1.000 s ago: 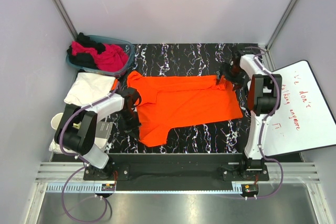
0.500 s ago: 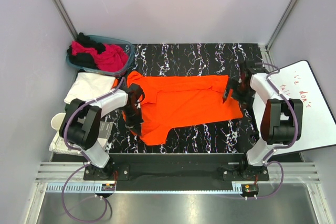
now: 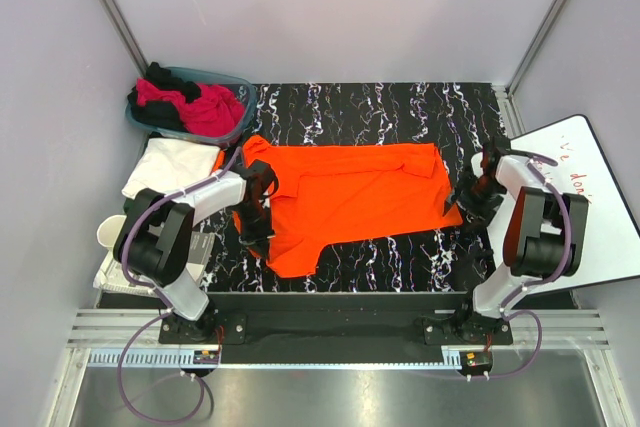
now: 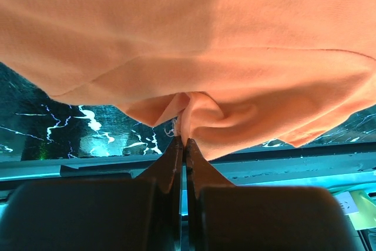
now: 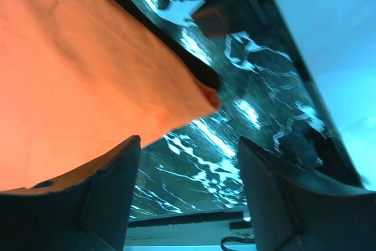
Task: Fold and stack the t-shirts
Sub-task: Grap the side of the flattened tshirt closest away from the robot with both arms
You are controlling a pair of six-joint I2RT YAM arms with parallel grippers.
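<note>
— Where do we find the shirt?

— We see the bright orange short-sleeved cloth t-shirt (image 3: 350, 195) spread across the middle of the black, white-veined bench (image 3: 400, 107). Most of it lies flat. Its left part is bunched, and a flap there reaches toward the near edge.

— Who has hold of it?

— The left pincer (image 3: 258, 215), at the shirt's left end. In the wrist view we see its fingers (image 4: 170, 160) pressed together on a small pinch of orange cloth, which puckers into folds right at the tips.

— And the other arm?

— The right pincer (image 3: 468, 197) sits at the shirt's near right corner. Its fingers (image 5: 111, 180) stand apart with nothing clamped, and between them we see the cloth's corner and bare bench. One finger overlaps the orange hem in that view, but we cannot tell whether it touches.

— What lies around?

— At the far left, a translucent teal plastic basket (image 3: 247, 107) holds a crumpled magenta-pink t-shirt (image 3: 212, 112) and a black t-shirt (image 3: 160, 77). Just nearer than the basket, a white t-shirt (image 3: 170, 167) lies in a flat rectangle beside the orange shirt's left end. A white board with red handwriting (image 3: 590, 217) lies beyond the bench's right edge.
</note>
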